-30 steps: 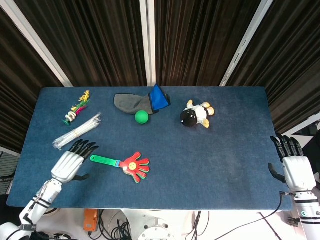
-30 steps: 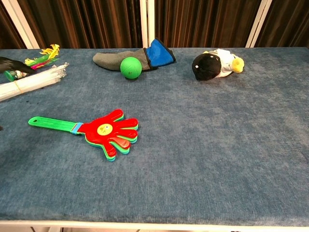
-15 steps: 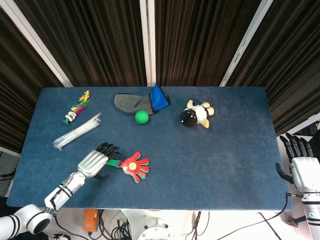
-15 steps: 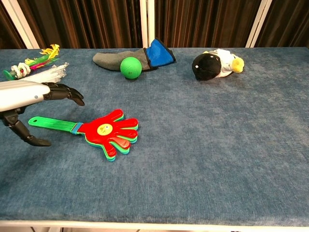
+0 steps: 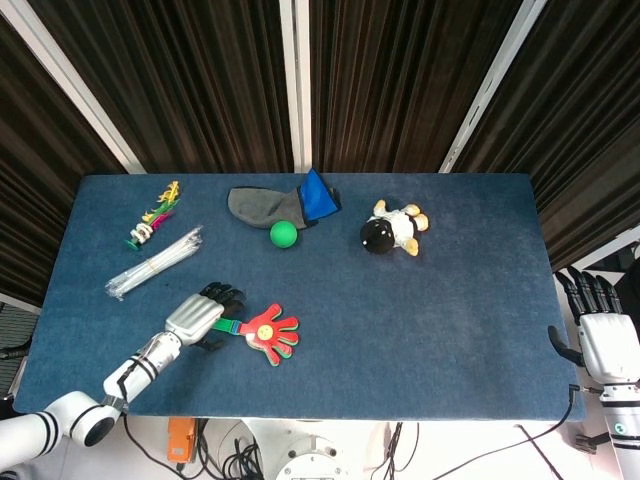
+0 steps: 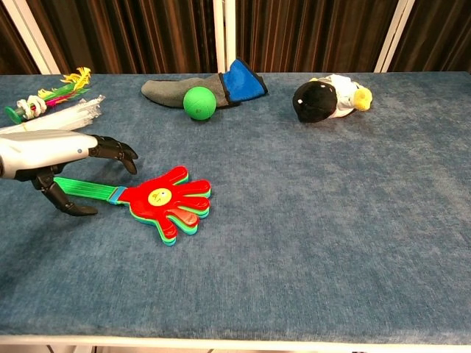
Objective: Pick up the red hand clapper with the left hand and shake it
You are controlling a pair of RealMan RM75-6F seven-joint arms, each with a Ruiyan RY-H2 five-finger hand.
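The left hand (image 6: 55, 158) sits right over the green handle of the red hand clapper (image 6: 163, 202), fingers (image 6: 118, 151) arched above it, thumb below, not clamped yet. The clapper's palm pokes out just past the fingertips, with a yellow smiley face and no readable writing. Right hand (image 5: 603, 335) hangs off the blue felt worktop (image 6: 331, 220), fingers spread. Dark curtains behind.

Even, bright overhead light fell on the blue felt-covered bench (image 5: 450, 300), casting only soft, short shadows; both views were sharp, without glare or visible blur.
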